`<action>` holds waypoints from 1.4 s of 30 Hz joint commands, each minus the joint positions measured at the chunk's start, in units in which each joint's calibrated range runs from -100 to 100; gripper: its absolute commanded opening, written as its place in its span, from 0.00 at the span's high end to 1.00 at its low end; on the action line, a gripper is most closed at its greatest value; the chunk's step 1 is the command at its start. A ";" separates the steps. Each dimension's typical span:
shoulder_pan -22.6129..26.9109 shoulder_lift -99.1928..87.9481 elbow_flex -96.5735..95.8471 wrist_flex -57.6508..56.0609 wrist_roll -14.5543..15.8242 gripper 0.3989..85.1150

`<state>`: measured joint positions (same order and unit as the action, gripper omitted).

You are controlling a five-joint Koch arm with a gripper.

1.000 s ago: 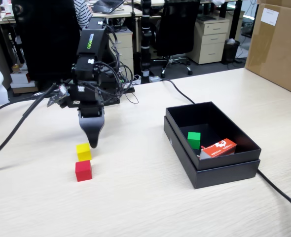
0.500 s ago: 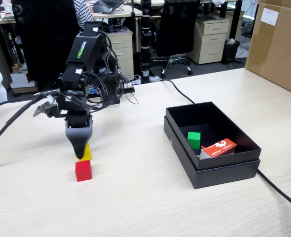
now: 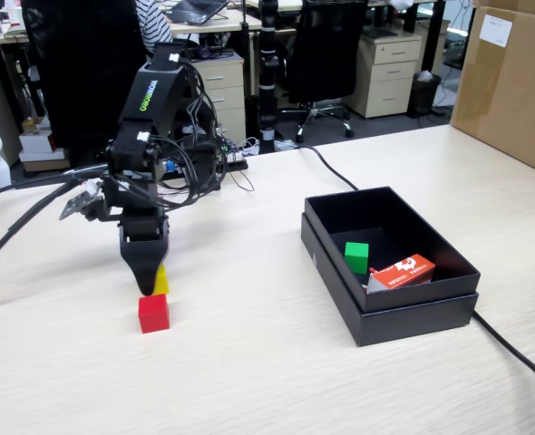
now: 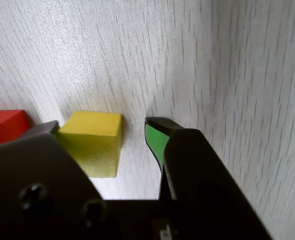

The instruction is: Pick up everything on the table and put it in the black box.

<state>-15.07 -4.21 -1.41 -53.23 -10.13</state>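
A pale wood-grain table (image 3: 277,362) fills the fixed view, with a large brown carton (image 3: 512,86) at its far right edge and a black cable (image 3: 512,353) trailing off the near right. The shallow black box (image 3: 413,313) sits right of centre, holding a green cube (image 3: 356,256) and, beside it, an orange-and-white printed carton (image 3: 402,271). At left the black arm (image 3: 150,145) points its gripper (image 3: 147,286) straight down at the yellow cube (image 3: 161,281), with the red cube (image 3: 153,313) just in front on the tabletop. In the wrist view the claw (image 4: 100,127) is spread, the yellow cube (image 4: 93,142) sitting between its jaws: one jaw is at the cube's left side, the green-padded one clear of its right. The red cube (image 4: 5,125) shows at the left edge.
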 commanded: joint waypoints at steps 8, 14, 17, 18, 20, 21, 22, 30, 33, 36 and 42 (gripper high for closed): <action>-0.05 -0.90 1.14 0.66 0.24 0.93; 0.20 -6.41 0.15 0.66 0.39 0.99; 2.74 -20.75 -2.30 -0.20 1.37 0.99; 3.86 -25.11 -3.03 -0.29 1.95 0.99; 8.55 -35.78 -3.75 -1.41 4.35 0.99; 10.16 -37.85 -3.48 -2.27 5.27 0.99; 11.97 -39.91 -3.30 -2.97 6.30 0.99; 27.74 -37.73 6.40 -5.13 14.85 0.99; 32.43 -22.13 15.38 -5.13 18.66 0.99; 33.31 -13.06 20.54 -5.13 19.68 0.99; 33.46 2.77 25.62 -5.21 21.34 0.99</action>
<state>18.39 -4.21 20.13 -58.27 10.62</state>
